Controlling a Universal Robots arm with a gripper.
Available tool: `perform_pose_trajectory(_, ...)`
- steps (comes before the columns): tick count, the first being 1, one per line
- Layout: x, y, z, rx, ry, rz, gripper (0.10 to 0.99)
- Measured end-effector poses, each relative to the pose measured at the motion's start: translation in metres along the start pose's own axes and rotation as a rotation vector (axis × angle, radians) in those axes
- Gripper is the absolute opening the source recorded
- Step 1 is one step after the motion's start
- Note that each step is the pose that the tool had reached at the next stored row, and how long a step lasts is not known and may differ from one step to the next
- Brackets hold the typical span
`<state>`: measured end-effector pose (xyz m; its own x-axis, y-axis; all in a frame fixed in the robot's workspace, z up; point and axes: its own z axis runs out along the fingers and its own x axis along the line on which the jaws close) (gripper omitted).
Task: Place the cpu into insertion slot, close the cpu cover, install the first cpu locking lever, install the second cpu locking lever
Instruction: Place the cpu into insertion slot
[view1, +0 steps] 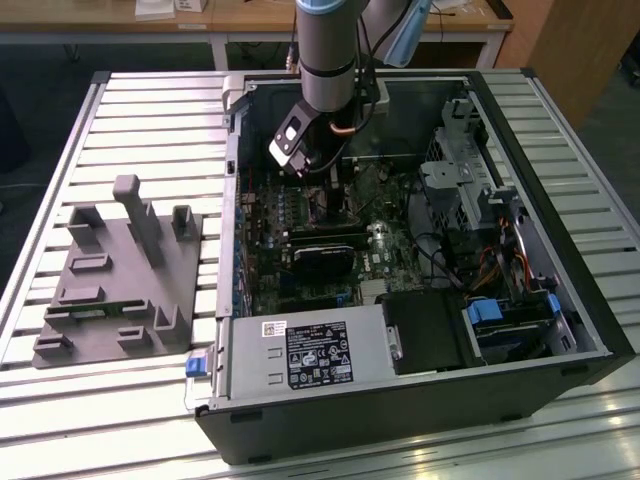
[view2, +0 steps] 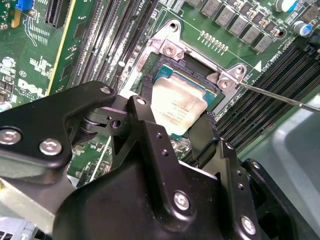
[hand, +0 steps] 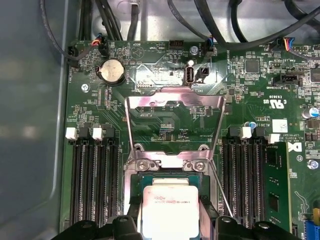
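The tool (view2: 170, 114) is narrowed onto the cpu (view2: 177, 102), one black finger (view2: 142, 112) against each of two opposite edges, as both wrist views suggest. The chip sits low over the insertion slot (view2: 169, 66), inside the silver frame. Whether it is fully seated or resting a little high I cannot tell. The main risk, as I judge it, is a skewed seat: if the chip goes down with one corner riding the socket wall, or is let go while tilted, it could bend the contacts beneath, and the plate would then not close flat. A thin locking lever (view2: 280, 97) juts out just beside the socket, near one finger, and could snag it. The second wrist view gives the slanted close look at the fingers and chip edges. The first wrist view looks square down and gives the cpu cover (hand: 175, 96), swung up and open beyond the socket. Farther out, the exterior view shows the arm reaching into the open computer case (view1: 420, 400) on the slatted bench (view1: 150, 110), with a grey fixture (view1: 120, 270) on the exterior view's left.
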<state>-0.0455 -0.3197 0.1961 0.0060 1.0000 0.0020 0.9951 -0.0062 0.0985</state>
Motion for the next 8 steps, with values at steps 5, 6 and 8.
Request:
perform_pose_trajectory(5,0.0000,-0.0003,0.0021,0.000,-0.0004,0.001,0.537)
perform_pose_trajectory(6,0.0000,-0.0003,0.0021,0.000,-0.0005,0.001,0.537)
perform_pose_trajectory(8,0.0000,-0.0003,0.0022,0.000,-0.0005,0.001,0.537)
